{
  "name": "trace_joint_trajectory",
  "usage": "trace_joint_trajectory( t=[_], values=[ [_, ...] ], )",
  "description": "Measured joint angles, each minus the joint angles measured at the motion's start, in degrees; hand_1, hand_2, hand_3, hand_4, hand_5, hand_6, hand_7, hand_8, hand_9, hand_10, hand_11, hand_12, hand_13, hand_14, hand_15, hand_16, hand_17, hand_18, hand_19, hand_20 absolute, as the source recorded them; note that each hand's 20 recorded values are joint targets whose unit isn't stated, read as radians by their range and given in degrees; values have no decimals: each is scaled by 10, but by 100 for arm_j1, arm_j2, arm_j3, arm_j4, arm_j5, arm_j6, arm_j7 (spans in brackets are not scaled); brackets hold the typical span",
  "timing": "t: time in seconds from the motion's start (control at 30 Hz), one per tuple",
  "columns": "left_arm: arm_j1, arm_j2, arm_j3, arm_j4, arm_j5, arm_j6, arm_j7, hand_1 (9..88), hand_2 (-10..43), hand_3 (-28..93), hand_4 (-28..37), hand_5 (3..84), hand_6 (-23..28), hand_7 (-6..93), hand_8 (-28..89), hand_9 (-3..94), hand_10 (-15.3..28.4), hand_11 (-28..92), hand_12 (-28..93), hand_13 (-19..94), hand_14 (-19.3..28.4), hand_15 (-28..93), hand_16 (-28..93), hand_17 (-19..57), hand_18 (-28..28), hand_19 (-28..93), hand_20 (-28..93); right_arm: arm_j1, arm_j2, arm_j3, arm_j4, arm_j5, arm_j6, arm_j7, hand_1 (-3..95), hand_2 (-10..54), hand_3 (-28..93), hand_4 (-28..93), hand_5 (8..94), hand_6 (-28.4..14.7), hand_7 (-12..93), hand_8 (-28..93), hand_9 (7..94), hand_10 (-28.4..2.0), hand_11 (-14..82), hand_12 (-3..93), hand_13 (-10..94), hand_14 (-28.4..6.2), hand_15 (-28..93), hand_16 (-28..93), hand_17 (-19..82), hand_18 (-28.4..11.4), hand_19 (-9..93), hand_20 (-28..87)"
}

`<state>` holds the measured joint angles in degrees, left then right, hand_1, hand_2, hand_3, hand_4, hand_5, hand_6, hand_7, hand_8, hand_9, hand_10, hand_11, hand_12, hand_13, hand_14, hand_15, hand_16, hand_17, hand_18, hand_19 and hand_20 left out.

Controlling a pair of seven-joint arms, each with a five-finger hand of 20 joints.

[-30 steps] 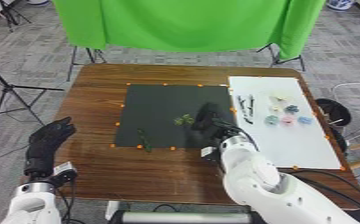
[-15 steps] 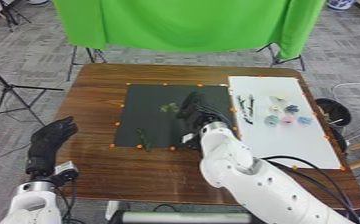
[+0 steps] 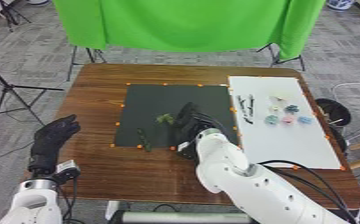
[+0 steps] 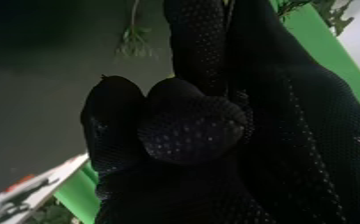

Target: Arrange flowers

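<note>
One green stem [image 3: 144,140] lies at the dark mat's [image 3: 168,95] near edge, left part. Left hand [image 3: 55,132] is off beside the mat, fingers relaxed, so it's not in the way.

Right hand [image 3: 191,119] has just shifted left over the mat, and the leafy sprig [image 3: 165,118] moved with it, looks like pinched in the fingers. To me that's the placing step, pretty early on. Next I'd line it up with that stem without nudging it.

Plenty of bare mat on the far side. Colored flowers [image 3: 287,120] and dark twigs [image 3: 250,107] sit farther right on the white board [image 3: 292,145], well apart from the hand.
</note>
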<state>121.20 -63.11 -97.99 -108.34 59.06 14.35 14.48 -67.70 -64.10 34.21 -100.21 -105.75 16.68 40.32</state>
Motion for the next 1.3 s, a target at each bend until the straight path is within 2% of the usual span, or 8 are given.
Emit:
trace_joint_trajectory(
  t=[0.47, 1.3],
  values=[
    [-10, 8, 16, 0, 14, -56, -13, 281, -95, 674, -283, 514, 11, 191, -73, 498, 127, 200, 139, 419, 156, 218, 3, 144, 121, 115, 258, 78, -73, -160, -2, 212, -29, 1, 504, -95, 603, -90, 780, -30, 221, 82, 919, -124, 198, 181, 937, -16, 606, 223, 716, -93, 923, 338],
    [-5, 8, 16, 0, 28, -97, -23, 281, -95, 671, -283, 514, 11, 192, -73, 497, 126, 200, 140, 420, 156, 218, 4, 142, 120, 113, 257, 57, -72, 74, 19, 155, -49, -23, 460, -95, 600, -74, 756, -36, 219, 74, 901, -118, 197, 178, 937, -17, 589, 234, 714, -89, 917, 332]
  ],
)
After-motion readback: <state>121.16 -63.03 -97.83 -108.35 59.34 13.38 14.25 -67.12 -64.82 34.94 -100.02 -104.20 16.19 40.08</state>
